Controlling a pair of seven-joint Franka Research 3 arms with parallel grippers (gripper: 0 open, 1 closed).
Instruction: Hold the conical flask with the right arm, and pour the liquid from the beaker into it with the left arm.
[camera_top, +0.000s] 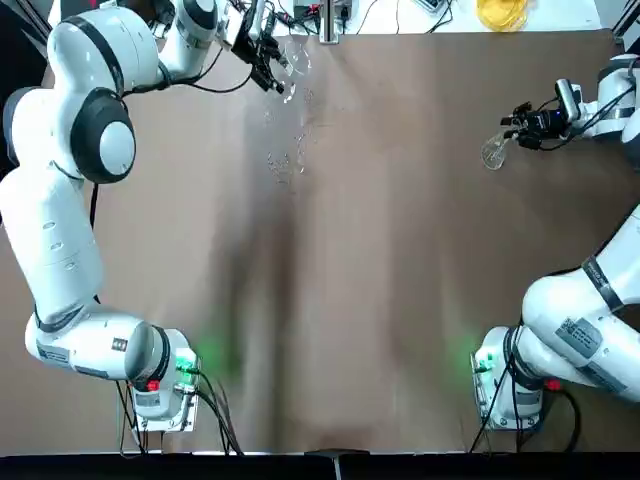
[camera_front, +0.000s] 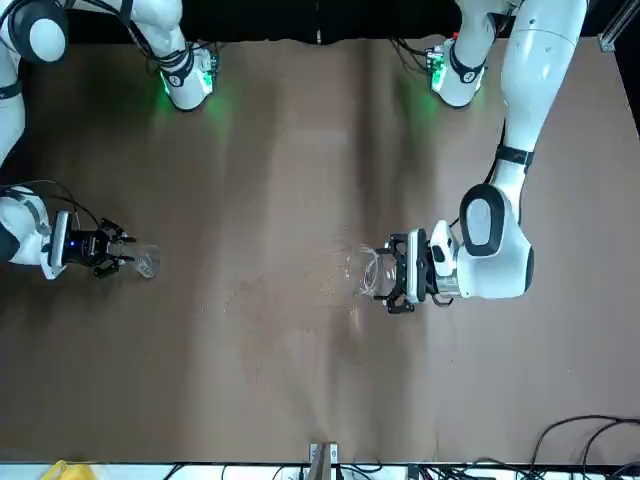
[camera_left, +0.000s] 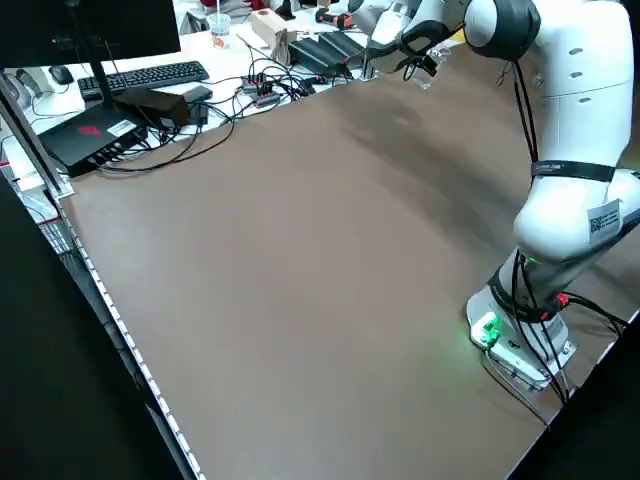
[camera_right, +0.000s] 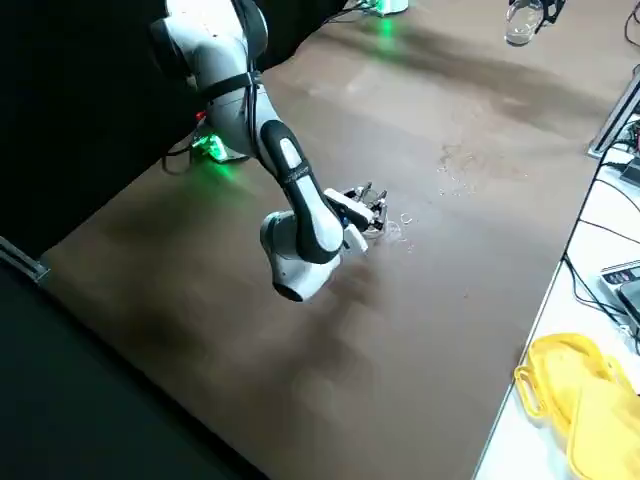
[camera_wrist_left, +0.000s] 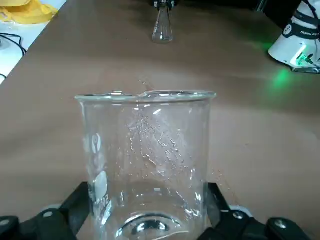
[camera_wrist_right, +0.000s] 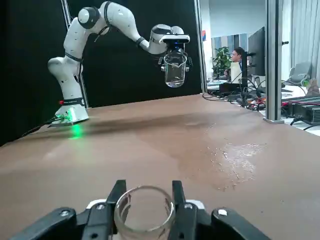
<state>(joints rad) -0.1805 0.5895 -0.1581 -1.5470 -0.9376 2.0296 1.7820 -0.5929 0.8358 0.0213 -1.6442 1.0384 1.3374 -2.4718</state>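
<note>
Over on the robot's right edge of the surface (camera_top: 400, 250), the right gripper (camera_top: 522, 128) sits low, its fingers (camera_wrist_right: 116, 197) closed on the neck of the flask (camera_top: 493, 152), which stands on its base on the brown top. That grip looks meant to steady the narrow mouth for what is coming. The flask is a small, tippy target, so pinning it makes sense.

Far across, near the back edge on the robot's left, the left gripper (camera_top: 268, 62) has the beaker (camera_wrist_left: 146, 165) clamped between its fingers (camera_wrist_left: 80, 200) and lifted well clear of the surface, hanging tilted in the air as the right wrist view shows. Only a little liquid shows at its bottom, and tipping it no further stops anything spilling early.

Between the two, wet splashes (camera_top: 285, 160) glisten on the surface.

The two vessels are well apart, so the pour is not yet on. By the look of it, the beaker must travel over to the flask and line up its spout above that narrow neck before tipping further. Miss the opening and more ends up on the surface.
</note>
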